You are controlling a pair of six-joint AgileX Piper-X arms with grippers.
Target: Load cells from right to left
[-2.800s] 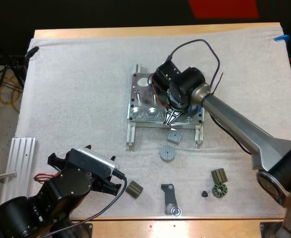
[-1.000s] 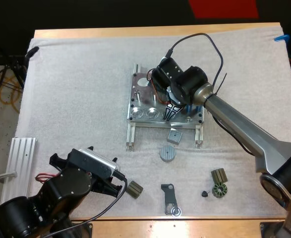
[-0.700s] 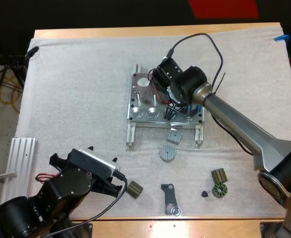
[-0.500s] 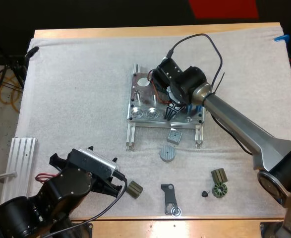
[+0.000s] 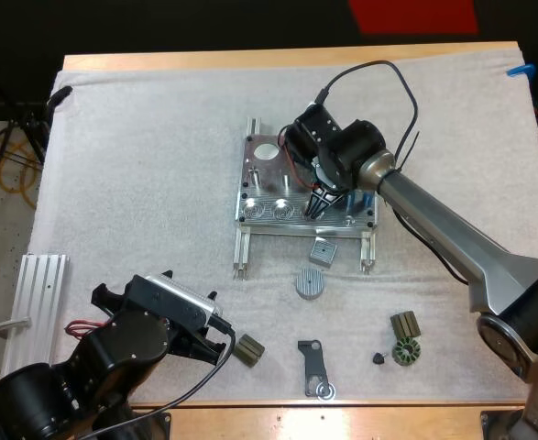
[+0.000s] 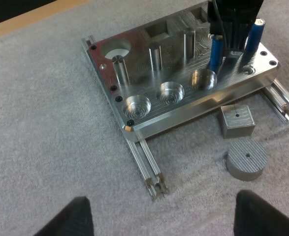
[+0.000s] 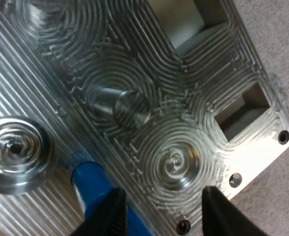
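We found the right gripper [image 5: 322, 207] low over the metal fixture [image 6: 183, 112], toward the 3 o'clock end of its front row. Its fingers [image 7: 110, 214] stood apart with bare plate between them, gripping nothing. One blue cell lay just outside one finger.

Two cells were upright in the fixture. The end cell [image 6: 255, 37] sat at the 3 o'clock extreme and the second cell [image 6: 215, 53] was next to it, toward 9 o'clock. Three empty sockets [image 6: 171, 92] ran on from there toward 9 o'clock.

The left gripper [image 5: 221, 335] hung at 7 o'clock on the white mat [image 5: 140, 165], well apart from the fixture. Its fingers were spread wide and empty. A square metal block [image 5: 323, 249] and a ribbed disc [image 5: 311, 283] lay at 6 o'clock of the fixture, just clear of it.

In our judgement, two of the five front positions were loaded and the step in hand was clearing the second cell.

- To do this well, the right gripper should rise straight up with its fingers wide, so that neither finger drags a seated cell sideways.
- The next cell belongs in the socket [image 6: 203, 78] immediately beside the second cell.
- That cell should be lowered vertically and let go only once it has bottomed.
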